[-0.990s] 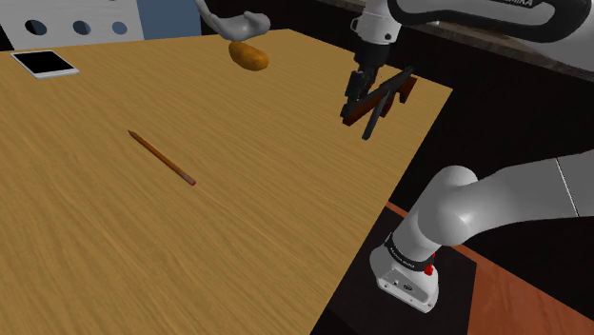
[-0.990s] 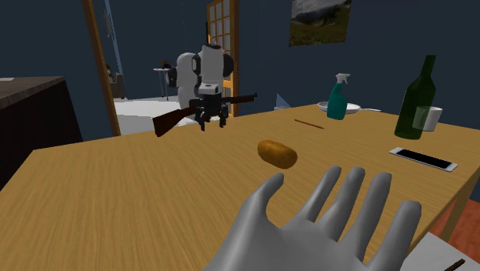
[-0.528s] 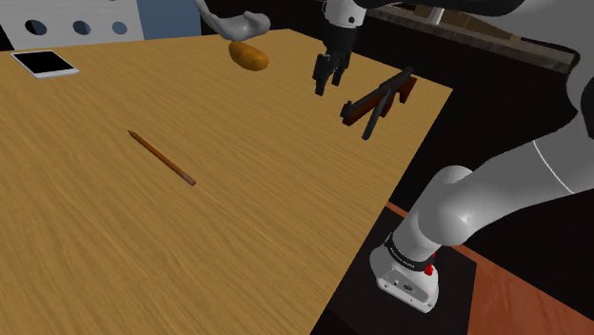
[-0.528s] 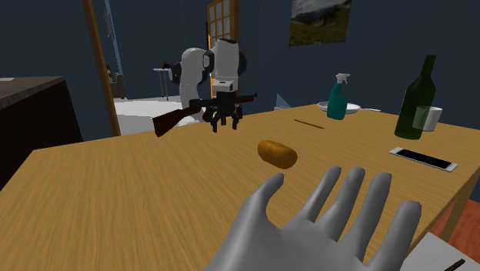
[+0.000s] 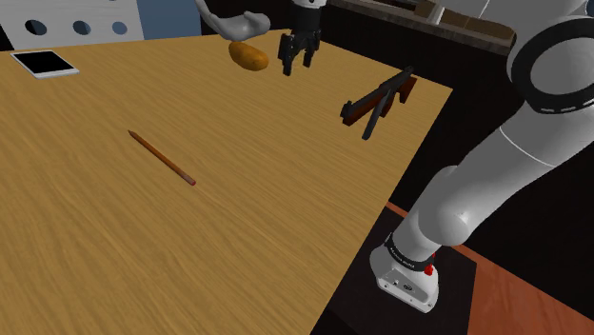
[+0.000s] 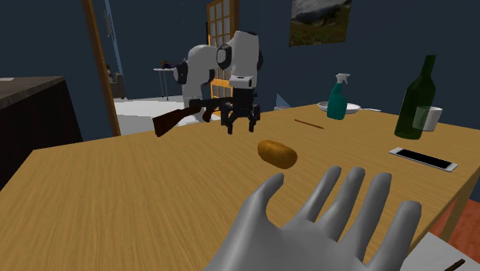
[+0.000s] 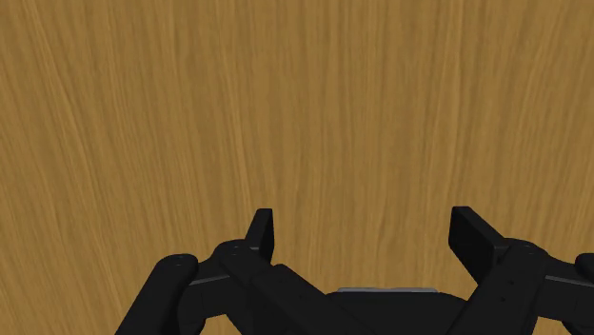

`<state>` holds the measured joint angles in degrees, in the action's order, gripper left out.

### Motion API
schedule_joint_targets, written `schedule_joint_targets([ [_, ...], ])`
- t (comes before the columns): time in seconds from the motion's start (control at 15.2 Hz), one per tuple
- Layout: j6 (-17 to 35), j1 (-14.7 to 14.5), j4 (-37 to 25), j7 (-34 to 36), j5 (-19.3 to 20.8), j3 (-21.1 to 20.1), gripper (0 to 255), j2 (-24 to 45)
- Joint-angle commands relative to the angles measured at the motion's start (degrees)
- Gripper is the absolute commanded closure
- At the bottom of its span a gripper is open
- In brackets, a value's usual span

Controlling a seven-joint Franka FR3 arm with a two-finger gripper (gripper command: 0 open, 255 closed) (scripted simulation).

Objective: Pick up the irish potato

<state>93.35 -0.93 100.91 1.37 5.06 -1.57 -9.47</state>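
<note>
Two black fingers of the gripper (image 5: pixel 295 67) stand apart, holding nothing, above the bare wooden table (image 5: pixel 238 238). They are likely opened ready to straddle the brown potato (image 5: pixel 248 57), which lies on the table just beside them, near a grey hand (image 5: pixel 233 21).

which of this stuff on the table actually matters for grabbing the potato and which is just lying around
For the job: potato; claw, open, beside it.

Lying about: rifle; pencil; phone; green bottle; spray bottle; grey hand.
</note>
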Motion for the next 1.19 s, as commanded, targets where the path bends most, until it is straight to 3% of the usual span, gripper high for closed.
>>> schedule_joint_targets([
  [0.0, -0.39, -0.22, -5.15, 1.36, 0.57, -0.57, 0, 4.21],
  [0.59, -7.91, -1.87, -37.28, 4.88, 4.04, -1.43, 0, 26.53],
  [1.12, -0.47, -1.53, -26.63, 5.75, 3.83, -1.41, 0, 23.37],
])
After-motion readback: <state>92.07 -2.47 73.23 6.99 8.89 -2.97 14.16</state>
